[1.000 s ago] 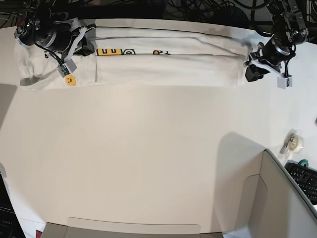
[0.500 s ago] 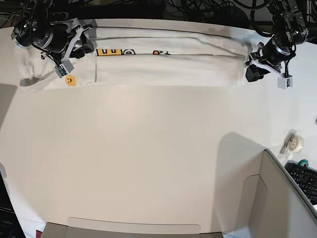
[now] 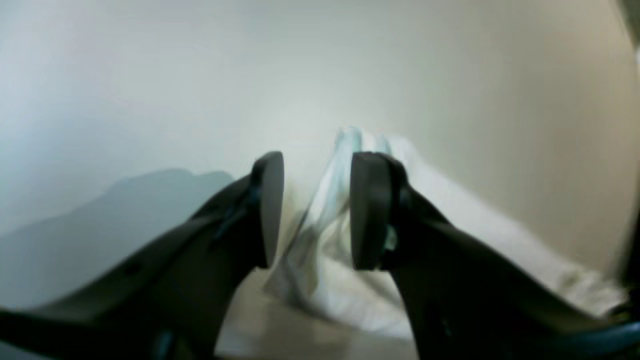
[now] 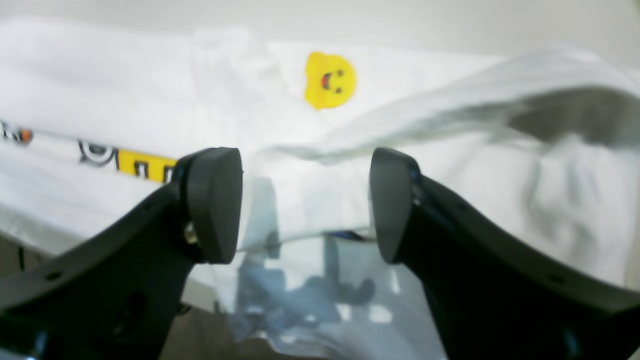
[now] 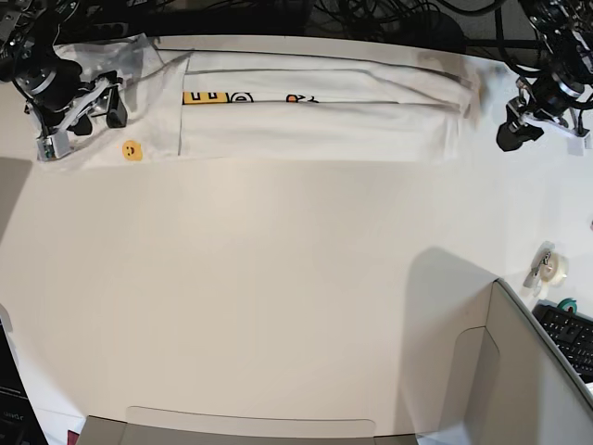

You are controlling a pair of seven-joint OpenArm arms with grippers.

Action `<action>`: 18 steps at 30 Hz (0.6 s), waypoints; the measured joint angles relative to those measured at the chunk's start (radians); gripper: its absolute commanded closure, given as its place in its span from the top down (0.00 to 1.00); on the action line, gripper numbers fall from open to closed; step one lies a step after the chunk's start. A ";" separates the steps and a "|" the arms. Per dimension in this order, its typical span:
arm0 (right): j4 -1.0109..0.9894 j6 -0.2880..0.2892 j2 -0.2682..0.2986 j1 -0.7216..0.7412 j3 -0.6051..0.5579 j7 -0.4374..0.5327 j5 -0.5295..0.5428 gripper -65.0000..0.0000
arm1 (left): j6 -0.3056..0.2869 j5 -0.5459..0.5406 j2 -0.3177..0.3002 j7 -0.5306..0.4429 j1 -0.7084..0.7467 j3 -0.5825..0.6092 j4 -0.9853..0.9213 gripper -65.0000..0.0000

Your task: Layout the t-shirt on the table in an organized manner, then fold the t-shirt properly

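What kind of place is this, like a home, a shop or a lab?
Most likely a robotics lab or workshop bench, not a home. Tangled black cables run along the far edge of the table, a keyboard and a tape roll sit at one side, and two robot arms work over a t-shirt.

The t-shirt [image 5: 315, 111] lies folded in a long band along the far edge of the table [image 5: 278, 297].

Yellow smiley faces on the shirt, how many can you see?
1: the yellow smiley sits on the t-shirt near its end by the right gripper. Folded layers may hide others.
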 measured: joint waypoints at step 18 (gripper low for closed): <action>0.000 0.000 -0.004 0.019 0.018 0.004 0.000 0.61 | -0.209 -0.195 -0.053 0.068 -0.032 0.105 -0.307 0.64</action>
